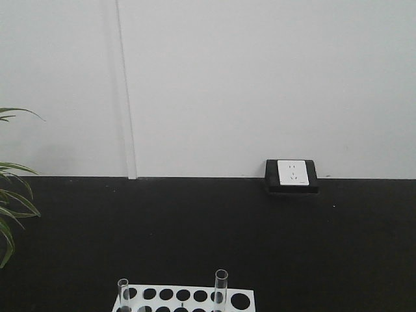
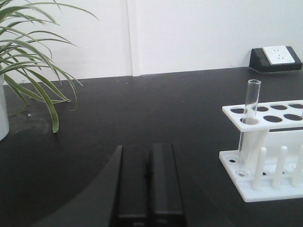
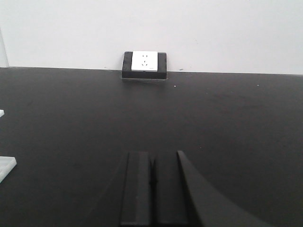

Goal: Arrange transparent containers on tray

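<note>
Front view, tubes: I see the left tube (image 1: 123, 294) and the right tube (image 1: 221, 288) upright in the white rack (image 1: 188, 301) at 6 o'clock, well apart, with empty holes between them.
Front view, tray: the white rack that holds the tubes, at 6 o'clock.
Front view, surroundings: wall socket (image 1: 292, 174) at 3 o'clock, plant (image 1: 10, 214) at 9 o'clock.
Left wrist view, gripper: left gripper (image 2: 149, 152) at 6 o'clock, fingers pressed together, holding nothing.
Left wrist view, tube: one test tube (image 2: 251, 109) stands at 3 o'clock in a corner hole of the rack, its round bottom seated in the base plate. I cannot tell which of the two it is.
Right wrist view, gripper: right gripper (image 3: 152, 158) at 6 o'clock, fingers together, empty.
Right wrist view, tube: none visible. A white corner at 9 o'clock is probably the rack.
Handling, judgement: thin glass, so light, stiff, smooth and breakable. I would open the fingers, clamp gently on the bare length above the rack's top plate, and lift straight up.
</note>
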